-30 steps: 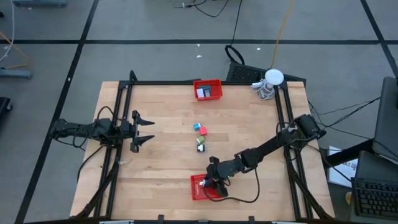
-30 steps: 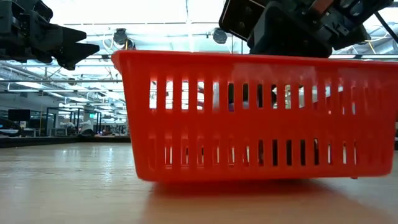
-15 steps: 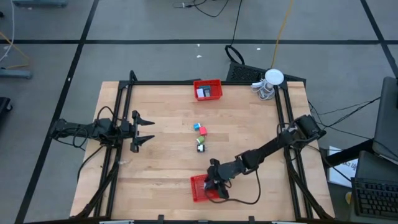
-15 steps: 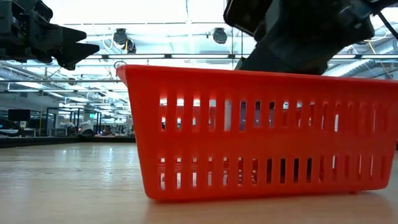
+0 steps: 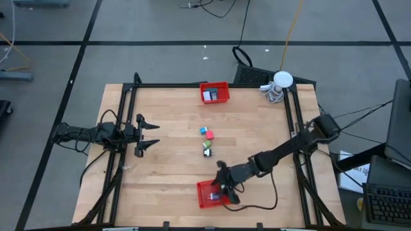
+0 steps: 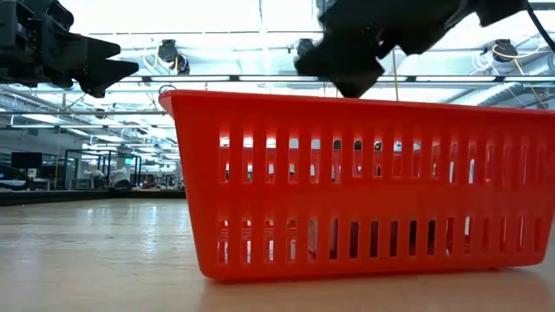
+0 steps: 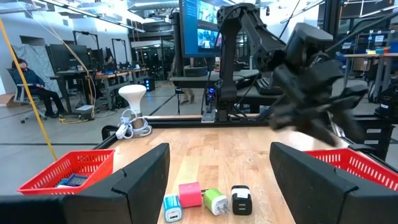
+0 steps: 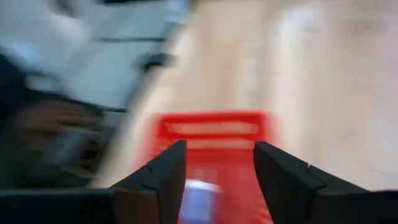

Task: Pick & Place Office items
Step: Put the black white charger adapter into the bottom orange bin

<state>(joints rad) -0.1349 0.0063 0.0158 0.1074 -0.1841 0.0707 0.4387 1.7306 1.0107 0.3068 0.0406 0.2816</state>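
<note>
Above the near red basket (image 5: 207,196), the right claw (image 5: 221,187), fingers apart, empty; left claw (image 5: 153,135) likewise apart.

The bench (image 5: 167,167) is a pale wood top with a black frame along its sides. One red basket (image 5: 214,93) sits at its far edge; another basket (image 5: 209,194) sits at the near edge. Between them, near the middle, lie four small items in a loose row: blue (image 5: 202,130), pink (image 5: 209,135), green (image 5: 207,145) and black (image 5: 207,153). A white round object (image 5: 281,81) with coiled cable rests at the far right corner.
</note>
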